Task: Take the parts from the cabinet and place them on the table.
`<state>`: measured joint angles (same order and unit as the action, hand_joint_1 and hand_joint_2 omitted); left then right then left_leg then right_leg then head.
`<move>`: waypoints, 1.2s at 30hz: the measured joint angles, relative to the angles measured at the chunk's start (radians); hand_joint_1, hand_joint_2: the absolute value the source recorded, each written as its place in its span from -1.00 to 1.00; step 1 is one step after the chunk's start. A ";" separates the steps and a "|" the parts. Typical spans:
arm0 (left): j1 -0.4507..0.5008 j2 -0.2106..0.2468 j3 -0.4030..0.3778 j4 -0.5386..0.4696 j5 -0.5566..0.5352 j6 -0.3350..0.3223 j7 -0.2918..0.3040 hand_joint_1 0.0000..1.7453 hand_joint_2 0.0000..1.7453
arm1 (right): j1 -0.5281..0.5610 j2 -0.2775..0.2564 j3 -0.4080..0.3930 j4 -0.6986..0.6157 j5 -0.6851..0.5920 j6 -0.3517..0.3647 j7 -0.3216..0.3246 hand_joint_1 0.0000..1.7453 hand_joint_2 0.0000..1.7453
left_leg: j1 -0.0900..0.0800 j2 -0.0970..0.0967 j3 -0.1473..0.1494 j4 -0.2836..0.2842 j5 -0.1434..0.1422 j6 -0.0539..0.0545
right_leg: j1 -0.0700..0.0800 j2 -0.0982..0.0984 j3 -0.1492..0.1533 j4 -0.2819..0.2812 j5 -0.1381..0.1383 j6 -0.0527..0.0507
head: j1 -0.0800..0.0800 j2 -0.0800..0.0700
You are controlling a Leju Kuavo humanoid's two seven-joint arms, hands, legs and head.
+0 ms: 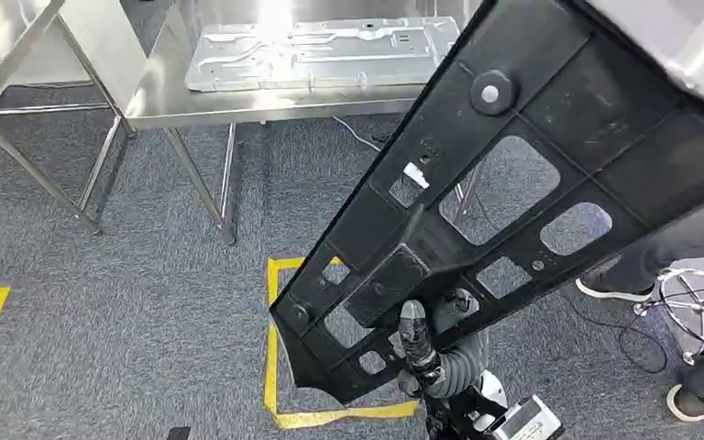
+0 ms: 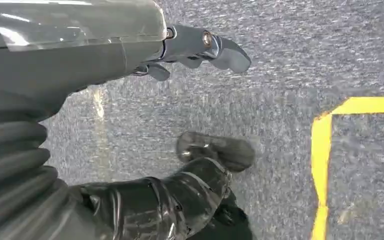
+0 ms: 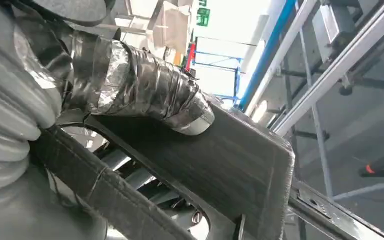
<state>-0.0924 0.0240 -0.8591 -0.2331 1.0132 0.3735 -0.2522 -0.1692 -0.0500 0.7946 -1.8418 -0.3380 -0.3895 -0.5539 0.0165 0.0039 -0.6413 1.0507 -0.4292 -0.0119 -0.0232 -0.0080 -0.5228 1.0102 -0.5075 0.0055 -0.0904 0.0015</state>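
Black plastic panel, long and flat with moulded ribs and several rectangular cut-outs, slants across the head view from low near the right hand up toward the top right corner, raised off the floor. Its lower, narrower end sits at that hand, which grasps it: a tape-wrapped thumb lies flat on the panel's dark face in the right wrist view, and dark fingers come up against the panel's near edge in the head view. The panel's far upper end runs under a pale grey surface at the picture's corner; whether they touch I cannot tell.

Beyond the right hand, well ahead of it, stands a stainless steel table on thin legs, and on its top lies a silver stamped sheet-metal plate, flat and apart from the black panel. Grey carpet covers the floor, marked with yellow tape lines that form a square directly below the held panel's lower end. To the outer side of the right hand, a person's dark trouser leg and shoe stand on the carpet beside a chrome stool base.

The left hand hangs over the carpet, released, its fingers loosely extended with nothing between them, a corner of yellow tape nearby.
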 joint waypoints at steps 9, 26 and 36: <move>-0.003 0.000 -0.006 0.000 0.000 0.000 0.000 -1.00 1.00 | -0.004 -0.001 0.000 0.000 -0.007 -0.005 -0.003 1.00 1.00 | -0.007 -0.008 0.040 -0.032 -0.034 0.060 | 0.005 0.002 -0.142 0.266 -0.117 0.036 | 0.014 0.000; -0.003 -0.001 -0.014 0.000 0.000 -0.002 0.000 -1.00 1.00 | -0.004 -0.005 0.000 0.013 -0.012 -0.012 -0.004 1.00 1.00 | -0.004 -0.011 -0.089 0.266 -0.171 -0.004 | 0.007 0.004 -0.044 0.000 0.037 -0.021 | 0.008 0.000; 0.000 0.003 -0.014 0.000 0.002 -0.003 0.001 -1.00 1.00 | -0.007 -0.005 0.000 0.016 -0.024 -0.008 -0.005 1.00 1.00 | -0.006 -0.011 0.044 -0.041 -0.022 0.040 | 0.008 0.006 0.005 0.006 -0.017 0.025 | 0.012 0.000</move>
<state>-0.0921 0.0267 -0.8732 -0.2331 1.0147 0.3708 -0.2510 -0.1762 -0.0546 0.7942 -1.8254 -0.3624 -0.3971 -0.5585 0.0102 -0.0074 -0.5975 1.0095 -0.4511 0.0278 -0.0151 -0.0019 -0.5182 1.0162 -0.5242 0.0310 -0.0786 0.0015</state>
